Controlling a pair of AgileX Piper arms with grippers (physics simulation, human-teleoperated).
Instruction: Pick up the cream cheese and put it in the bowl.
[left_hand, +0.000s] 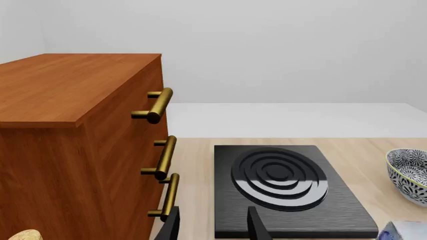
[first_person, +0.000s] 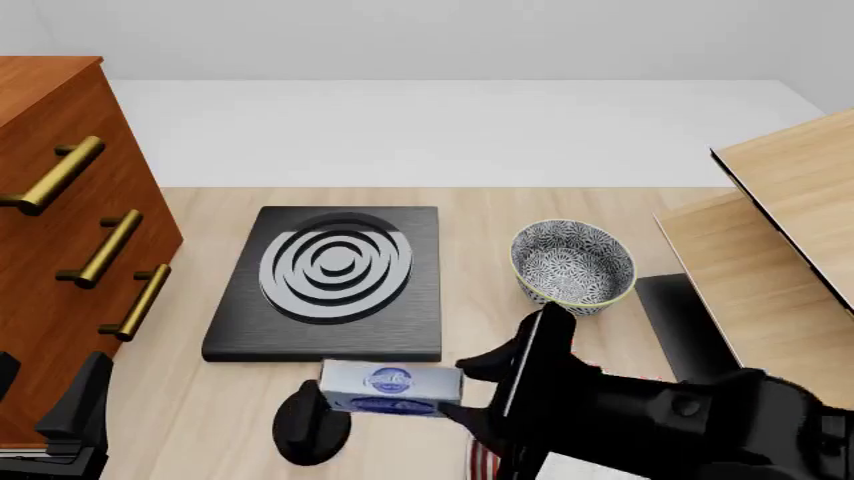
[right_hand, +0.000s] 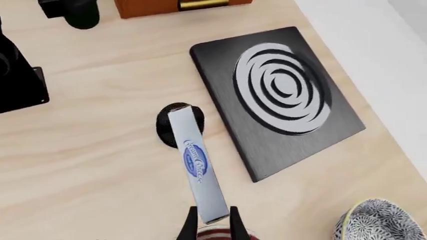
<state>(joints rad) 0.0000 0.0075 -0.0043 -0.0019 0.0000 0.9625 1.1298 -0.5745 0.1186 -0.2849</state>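
The cream cheese (first_person: 391, 388), a light grey-blue box with a dark blue oval logo, is held level above the table's front. My right gripper (first_person: 463, 388) is shut on its right end. In the right wrist view the box (right_hand: 197, 165) runs straight out from between the fingers of that gripper (right_hand: 213, 222). The speckled blue-grey bowl (first_person: 574, 265) stands behind and right of the box; it also shows in the right wrist view (right_hand: 383, 222) and the left wrist view (left_hand: 408, 172). My left gripper (left_hand: 213, 227) is open and empty, low at the front left, facing the stove.
A black stove plate (first_person: 334, 280) with a grey ringed burner lies mid-table. A wooden drawer cabinet (first_person: 54, 250) with brass handles stands at left. Wooden shelving (first_person: 787, 230) is at right. A red-ringed plate (first_person: 483, 462) lies under my right gripper. A dark round shape (first_person: 310, 430) sits below the box.
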